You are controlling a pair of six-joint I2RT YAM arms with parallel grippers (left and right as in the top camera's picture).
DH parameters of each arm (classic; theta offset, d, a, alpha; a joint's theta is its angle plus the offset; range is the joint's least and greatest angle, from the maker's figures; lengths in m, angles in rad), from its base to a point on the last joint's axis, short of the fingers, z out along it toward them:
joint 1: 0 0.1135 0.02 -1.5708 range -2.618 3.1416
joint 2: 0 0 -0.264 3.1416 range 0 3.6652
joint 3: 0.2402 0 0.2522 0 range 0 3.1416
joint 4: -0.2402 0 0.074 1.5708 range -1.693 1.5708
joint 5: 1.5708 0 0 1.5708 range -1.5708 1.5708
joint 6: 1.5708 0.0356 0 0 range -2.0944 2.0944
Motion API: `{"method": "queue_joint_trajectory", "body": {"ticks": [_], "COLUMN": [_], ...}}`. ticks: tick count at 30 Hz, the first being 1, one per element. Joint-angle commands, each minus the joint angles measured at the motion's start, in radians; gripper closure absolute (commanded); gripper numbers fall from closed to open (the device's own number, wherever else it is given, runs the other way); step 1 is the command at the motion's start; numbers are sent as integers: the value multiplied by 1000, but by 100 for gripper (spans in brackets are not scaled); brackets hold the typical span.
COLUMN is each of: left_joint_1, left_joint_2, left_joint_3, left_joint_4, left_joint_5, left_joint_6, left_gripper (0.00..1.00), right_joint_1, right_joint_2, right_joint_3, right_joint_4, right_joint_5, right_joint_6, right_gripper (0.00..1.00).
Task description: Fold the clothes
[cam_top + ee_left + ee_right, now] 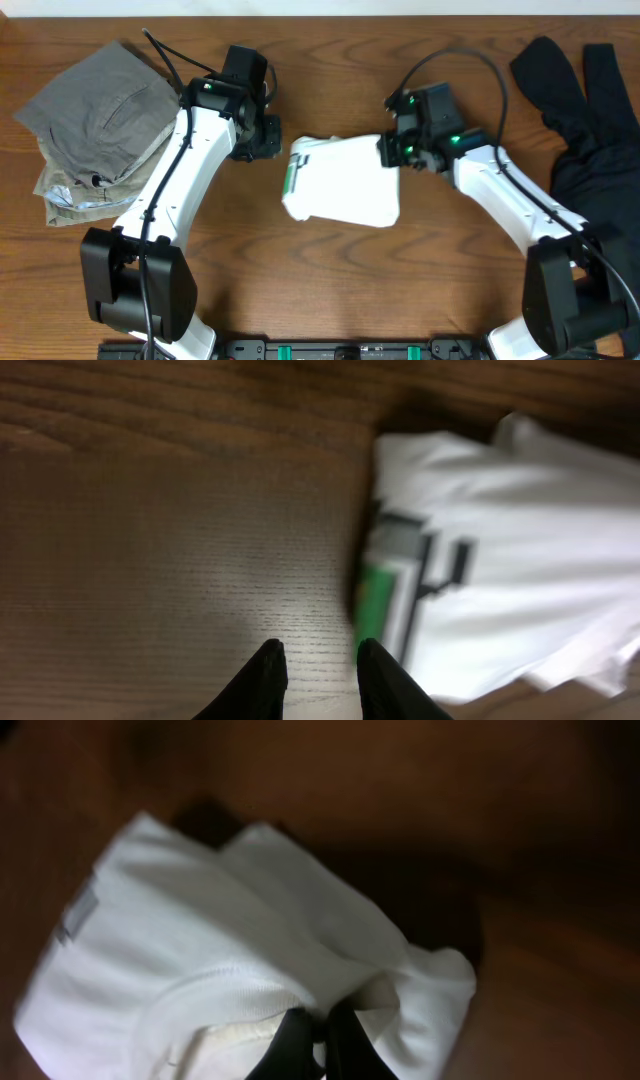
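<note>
T-shirt [345,185]: white, folded into a compact packet at the middle of the desk [330,60], print at its left edge.
Right hand [312,1038]: clenched on a pinch of shirt fabric near the collar.
Left hand [318,672]: fingers parted, empty, over bare wood just beside the shirt.
Seemingly done: trousers [95,125] piled far left.
Left to do: black garment [590,120], sprawled unfolded far right.
</note>
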Motion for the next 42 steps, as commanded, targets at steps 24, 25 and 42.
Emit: {"method": "queue_joint_trajectory", "body": {"ticks": [24, 25, 42], "left_joint_1": [-43, -43, -43], "left_joint_2": [-8, -6, 29], "left_joint_3": [-11, -11, -11], "left_joint_4": [16, 19, 24], "left_joint_5": [-4, -4, -4], "left_joint_6": [66, 66, 66], "left_gripper": [73, 73, 73], "right_joint_1": [-5, 2, 168], "right_joint_2": [-84, -77, 120], "right_joint_3": [40, 37, 1], "right_joint_4": [-221, -248, -249], "right_joint_5": [-51, -61, -18], "right_joint_6": [-51, -52, -117], "right_gripper": [78, 78, 72]}}
